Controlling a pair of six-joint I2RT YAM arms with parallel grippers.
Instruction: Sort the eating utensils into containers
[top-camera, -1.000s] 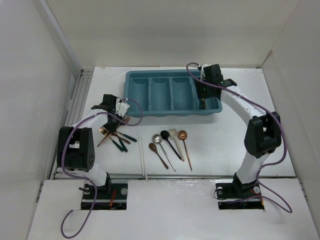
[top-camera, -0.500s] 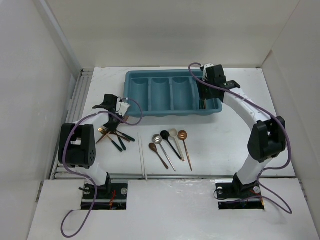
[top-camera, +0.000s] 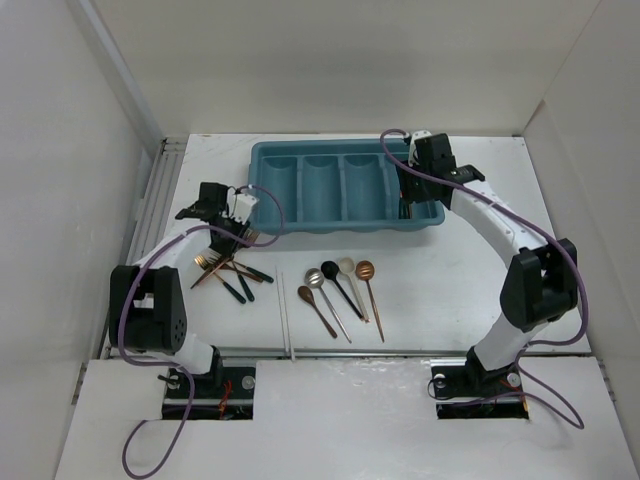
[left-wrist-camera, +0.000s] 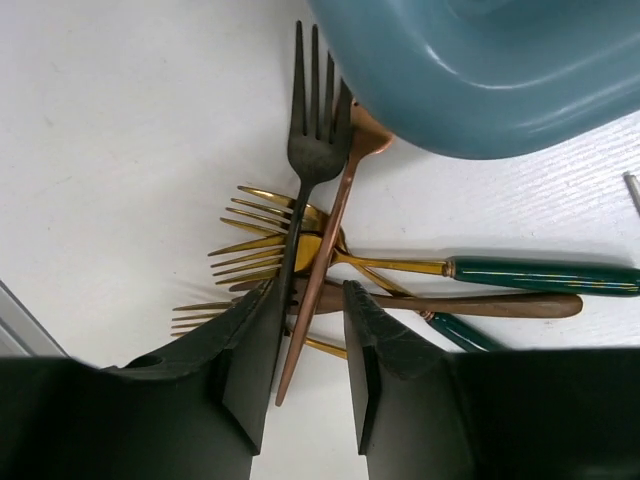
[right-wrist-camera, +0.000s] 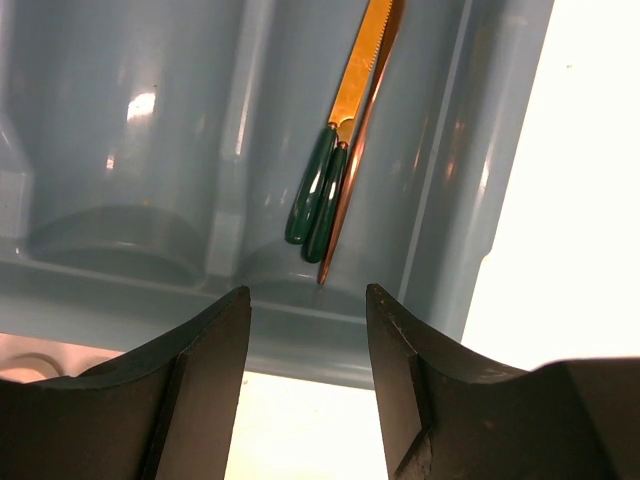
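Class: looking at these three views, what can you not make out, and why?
1. Right wrist view: the knives have their blade tips cut off by the top edge.
2. Left wrist view: the black fork has its handle end hidden behind the left gripper.
3. Top view: the fork pile is too small to count.

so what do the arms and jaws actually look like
Both the left arm and right arm have white links joined by chunky black joint housings, with a purple cable looping loosely along each. The jaws are plain matte black, blocky, with no markings visible.
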